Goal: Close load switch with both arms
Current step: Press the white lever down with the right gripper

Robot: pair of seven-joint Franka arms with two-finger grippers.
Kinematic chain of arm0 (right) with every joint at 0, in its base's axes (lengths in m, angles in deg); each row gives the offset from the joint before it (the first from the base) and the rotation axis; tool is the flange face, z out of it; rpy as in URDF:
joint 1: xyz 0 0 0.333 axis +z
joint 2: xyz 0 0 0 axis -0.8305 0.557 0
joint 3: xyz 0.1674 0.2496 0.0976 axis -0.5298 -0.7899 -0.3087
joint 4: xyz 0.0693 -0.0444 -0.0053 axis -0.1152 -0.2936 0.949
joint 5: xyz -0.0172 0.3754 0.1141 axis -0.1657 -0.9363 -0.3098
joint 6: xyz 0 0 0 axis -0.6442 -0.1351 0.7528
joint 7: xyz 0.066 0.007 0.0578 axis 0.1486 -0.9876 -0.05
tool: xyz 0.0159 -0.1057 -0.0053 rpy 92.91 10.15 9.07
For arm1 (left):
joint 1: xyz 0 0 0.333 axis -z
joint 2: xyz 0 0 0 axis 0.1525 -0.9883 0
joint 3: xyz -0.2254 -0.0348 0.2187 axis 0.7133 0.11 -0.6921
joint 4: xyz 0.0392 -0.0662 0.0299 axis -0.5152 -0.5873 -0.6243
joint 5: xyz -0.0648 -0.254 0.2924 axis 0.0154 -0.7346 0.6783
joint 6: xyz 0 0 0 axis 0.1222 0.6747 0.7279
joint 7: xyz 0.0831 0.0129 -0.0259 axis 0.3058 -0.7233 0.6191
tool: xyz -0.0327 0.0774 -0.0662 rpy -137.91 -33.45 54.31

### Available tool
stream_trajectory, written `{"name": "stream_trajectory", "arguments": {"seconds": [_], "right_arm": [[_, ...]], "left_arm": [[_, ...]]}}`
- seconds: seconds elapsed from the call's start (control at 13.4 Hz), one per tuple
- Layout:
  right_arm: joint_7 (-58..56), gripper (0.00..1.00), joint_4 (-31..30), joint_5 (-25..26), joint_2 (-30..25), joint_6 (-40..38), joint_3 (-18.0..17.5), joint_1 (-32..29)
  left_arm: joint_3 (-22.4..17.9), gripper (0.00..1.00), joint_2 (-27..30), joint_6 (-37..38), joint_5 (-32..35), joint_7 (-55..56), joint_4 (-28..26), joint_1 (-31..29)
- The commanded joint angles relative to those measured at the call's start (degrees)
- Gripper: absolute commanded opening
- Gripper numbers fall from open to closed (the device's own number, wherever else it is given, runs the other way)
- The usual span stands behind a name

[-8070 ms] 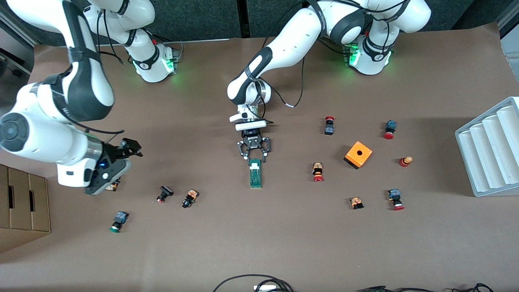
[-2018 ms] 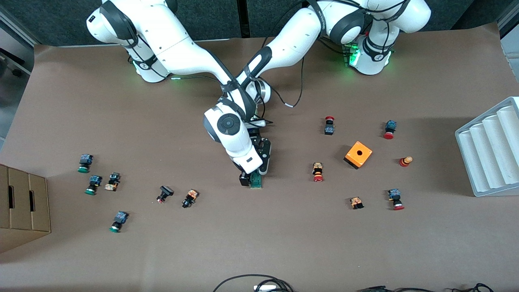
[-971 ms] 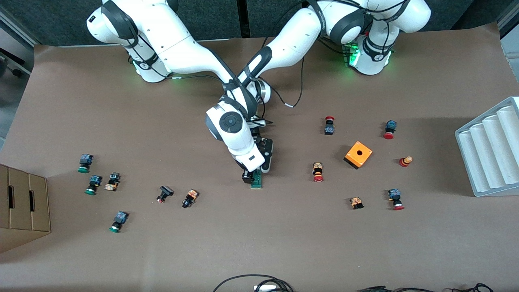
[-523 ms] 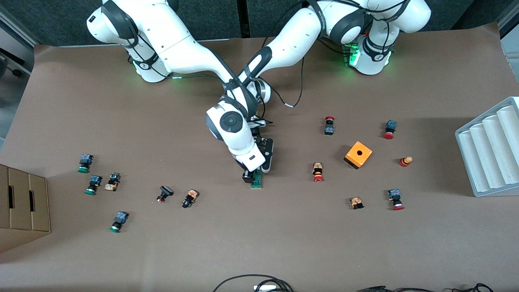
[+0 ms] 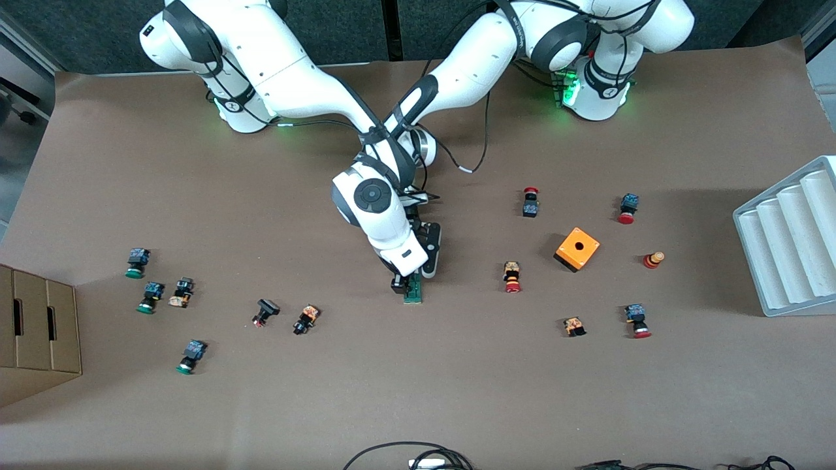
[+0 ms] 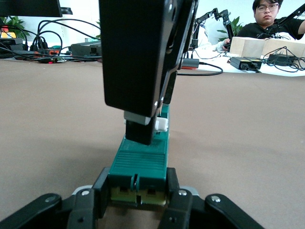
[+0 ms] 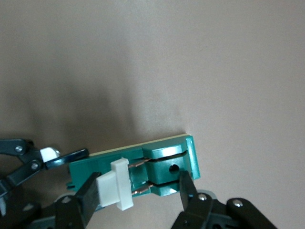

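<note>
At the middle of the surface (image 5: 457,391), the load switch (image 5: 413,294) lies flat, one narrow green block with its long axis running toward the front camera. The left gripper (image 6: 138,202) is closed on the end of the block farther from that camera, one finger against each side wall, and pins it to the surface. The right gripper (image 7: 138,191) comes down from above with its fingers (image 7: 88,191) drawn in against the white sliding piece (image 7: 114,183) on one side and the green end block on the other. The switch is judged to be light, rigid moulded plastic with smooth walls, so it would skate on the surface unless it is clamped. Take hold of the body across its narrow width at one end, and apply the closing force to the flat face of the white piece along the long axis; the thin metal strips (image 7: 143,176) between slider and end block look easy to bend. Counted in the front view: one load switch, two arms, one orange cube (image 5: 577,249), one grey rack (image 5: 793,235), one cardboard box (image 5: 32,333) and twelve small push-buttons (image 5: 512,276) scattered toward both ends.
</note>
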Motion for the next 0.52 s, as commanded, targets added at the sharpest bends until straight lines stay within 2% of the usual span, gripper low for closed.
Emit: {"name": "stream_trajectory", "arguments": {"seconds": [0.0,0.45], "right_arm": [[-0.61,0.73,2.37,-0.82,1.18,1.76,1.38,0.02],[-0.87,0.73,2.63,-0.73,1.00,1.50,1.38,-0.42]], "left_arm": [[-0.51,0.43,-1.37,-0.64,0.12,0.68,1.07,0.11],[-0.43,0.43,-1.37,-0.64,0.12,0.68,1.07,0.11]]}}
